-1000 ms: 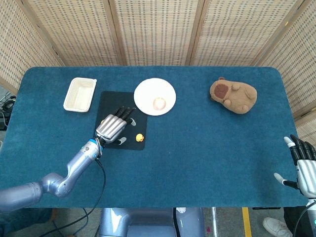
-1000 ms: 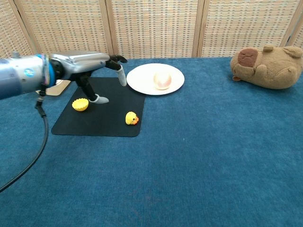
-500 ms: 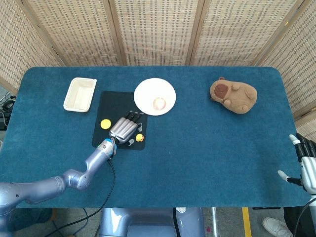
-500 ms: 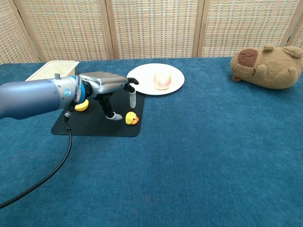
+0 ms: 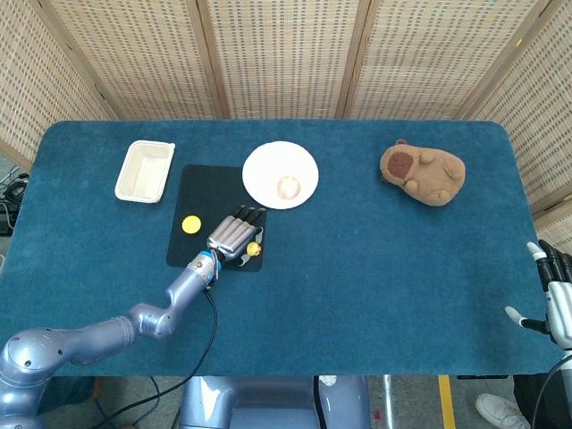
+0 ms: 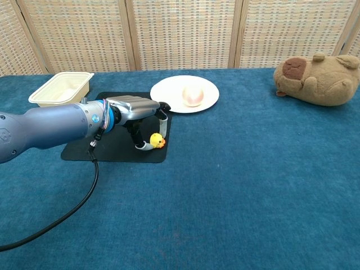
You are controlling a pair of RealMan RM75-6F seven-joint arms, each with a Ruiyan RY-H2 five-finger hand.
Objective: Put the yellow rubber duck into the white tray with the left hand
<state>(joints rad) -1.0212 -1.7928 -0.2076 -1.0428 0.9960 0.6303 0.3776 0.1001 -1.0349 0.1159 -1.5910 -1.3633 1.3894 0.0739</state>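
Note:
The small yellow rubber duck (image 5: 254, 249) (image 6: 157, 140) stands near the front right corner of the black mat (image 5: 201, 192) (image 6: 112, 151). My left hand (image 5: 234, 237) (image 6: 138, 109) is low, palm-down, just left of it. Its thumb (image 6: 143, 145) reaches down on the duck's left and a finger (image 6: 163, 121) hangs just behind it, so the duck sits between them, still on the mat. The white tray (image 5: 143, 144) (image 6: 53, 100) lies empty at the far left, beyond the mat. My right hand (image 5: 556, 299) is at the table's near right edge, fingers spread and holding nothing.
A white plate (image 5: 268, 161) (image 6: 169, 90) with a pinkish ball (image 5: 288, 187) (image 6: 192, 95) sits just behind the mat. A yellow disc (image 5: 190, 224) lies on the mat's left side. A brown plush animal (image 5: 422, 172) (image 6: 315, 79) lies at the far right.
My left hand has slid right across the mat, from beside the yellow disc to beside the duck, and lowered its thumb next to it. The right hand has drifted slightly lower.

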